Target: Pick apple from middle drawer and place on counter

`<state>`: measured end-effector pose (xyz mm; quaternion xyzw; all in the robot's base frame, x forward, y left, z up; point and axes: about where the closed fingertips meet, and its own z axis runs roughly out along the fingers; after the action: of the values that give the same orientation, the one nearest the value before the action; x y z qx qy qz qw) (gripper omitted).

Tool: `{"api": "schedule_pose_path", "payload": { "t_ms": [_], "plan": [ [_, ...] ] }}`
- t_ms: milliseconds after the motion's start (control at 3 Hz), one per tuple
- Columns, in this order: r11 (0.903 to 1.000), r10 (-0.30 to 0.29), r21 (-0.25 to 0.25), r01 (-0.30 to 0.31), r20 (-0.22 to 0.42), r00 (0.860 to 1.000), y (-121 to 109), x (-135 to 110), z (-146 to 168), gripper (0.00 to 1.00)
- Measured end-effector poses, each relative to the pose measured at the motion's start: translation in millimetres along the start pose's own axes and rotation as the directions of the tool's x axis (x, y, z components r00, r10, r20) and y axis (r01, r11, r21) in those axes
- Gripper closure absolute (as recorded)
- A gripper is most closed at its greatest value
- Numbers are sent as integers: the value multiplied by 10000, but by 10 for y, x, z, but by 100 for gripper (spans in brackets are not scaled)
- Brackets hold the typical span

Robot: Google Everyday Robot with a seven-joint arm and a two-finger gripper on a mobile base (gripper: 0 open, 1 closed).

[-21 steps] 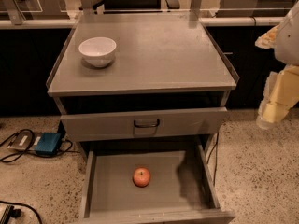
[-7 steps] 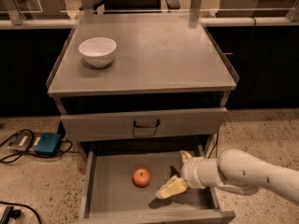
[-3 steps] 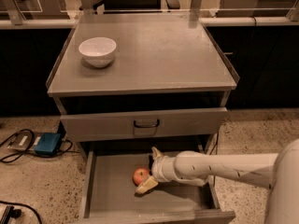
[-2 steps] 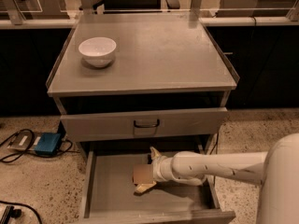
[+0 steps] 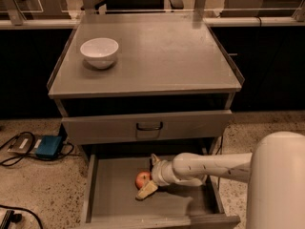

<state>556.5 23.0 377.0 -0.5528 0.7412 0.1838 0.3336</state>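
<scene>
Camera view, white arm [image 5: 209, 166] stretched low into middle drawer [image 5: 114, 194], gripper [image 5: 150, 174] spread wide, fingers [image 5: 147, 190] flanking apple [image 5: 141, 179]

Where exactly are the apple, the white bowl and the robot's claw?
apple [image 5: 141, 179], camera view, its red left side.
white bowl [image 5: 99, 59], camera view, its outer wall.
claw [image 5: 147, 176], camera view, midway between its open fingertips, in the middle drawer [image 5: 112, 194].
</scene>
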Motion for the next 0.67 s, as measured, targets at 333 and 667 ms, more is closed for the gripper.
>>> {"api": "schedule_pose_path", "payload": {
  "t_ms": [333,667],
  "plan": [
    [9988,298,-387,-298,-11,9996,43,43,49,0],
    [9985,335,-440,-335,-13,9994,49,48,55,16]
  ]
}}
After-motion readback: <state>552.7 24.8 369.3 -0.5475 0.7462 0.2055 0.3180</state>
